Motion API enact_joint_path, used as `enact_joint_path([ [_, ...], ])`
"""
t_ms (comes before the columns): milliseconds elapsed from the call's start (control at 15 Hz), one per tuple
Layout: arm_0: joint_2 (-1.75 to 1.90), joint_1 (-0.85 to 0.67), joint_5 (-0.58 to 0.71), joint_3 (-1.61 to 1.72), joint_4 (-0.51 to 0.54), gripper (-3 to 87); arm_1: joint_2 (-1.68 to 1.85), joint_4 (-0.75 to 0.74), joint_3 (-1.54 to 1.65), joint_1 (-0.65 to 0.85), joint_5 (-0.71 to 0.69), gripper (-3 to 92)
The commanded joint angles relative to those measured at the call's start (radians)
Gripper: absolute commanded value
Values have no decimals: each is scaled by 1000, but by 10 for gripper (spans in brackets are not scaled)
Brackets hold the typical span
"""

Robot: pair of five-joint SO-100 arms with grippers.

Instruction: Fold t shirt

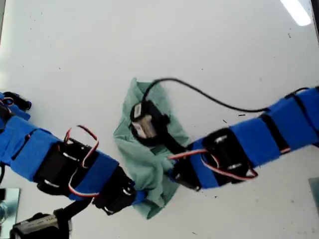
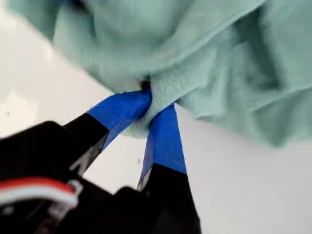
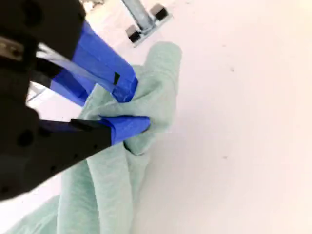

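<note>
The t shirt (image 1: 149,159) lies bunched in a pale green heap on the white table. My first gripper (image 2: 148,100) is shut on a pinched fold of the t shirt (image 2: 219,58), with the bulk of the cloth beyond its blue fingers. My second gripper (image 3: 139,107) is shut on an edge of the t shirt (image 3: 107,185), and the cloth trails back under it. In the exterior view one arm (image 1: 75,169) comes from the left and another arm (image 1: 249,144) from the right. Both meet the heap's lower part. The one from the left is my left arm, and the other is my right arm.
A black camera module (image 1: 144,122) with a black cable (image 1: 209,97) hangs over the heap's middle. A metal stand (image 3: 144,19) is on the table beyond the second gripper. A shiny object (image 1: 5,204) sits at the exterior view's lower left edge.
</note>
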Motion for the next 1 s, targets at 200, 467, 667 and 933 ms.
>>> enact_joint_path([
  [200, 186, -293, 40, 71, 100, 158, 222, -25, 41, 353, -107, 106],
  [467, 488, -491, -86, 400, 140, 262, 273, 20, 213, 572, 9, 291],
  [667, 1180, -724, -164, 1155, -123, 244, 609, -32, 637, 825, 52, 247],
  [933, 1624, -716, -207, 1615, -207, 202, 1281, 31, 1144, 985, 11, 242],
])
